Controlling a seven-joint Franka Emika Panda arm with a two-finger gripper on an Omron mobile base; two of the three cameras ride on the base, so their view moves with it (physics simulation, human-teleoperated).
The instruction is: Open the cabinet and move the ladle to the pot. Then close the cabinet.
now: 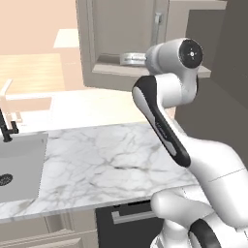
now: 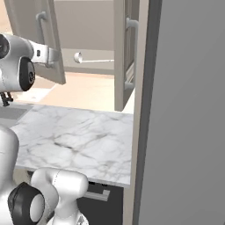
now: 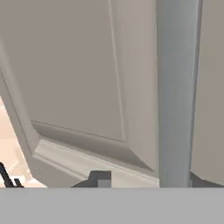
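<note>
At nine o'clock in the left base view a sink (image 1: 22, 164) is let into the marble counter (image 1: 106, 155), a dark tap (image 1: 7, 127) at its back edge. The cabinet (image 2: 121, 52) hangs above the counter at twelve o'clock, and both doors stand open. The left door (image 2: 37, 39) swings out toward the arm; the right door (image 2: 125, 57) stands edge-on with its silver bar handle (image 2: 132, 26) showing. The ladle (image 2: 94, 59) lies flat on the cabinet floor, bowl at its left end, thin handle running toward three o'clock.

Judgement: the ladle looks metal, hence rigid, light, and smooth enough to slip. The best hold would be mid-handle, across its thin width, away from the round bowl.

The hand sits close against the left door, whose recessed panel (image 3: 74, 74) faces the hand camera. Whether the jaws are spread or pressed together cannot be told.
</note>
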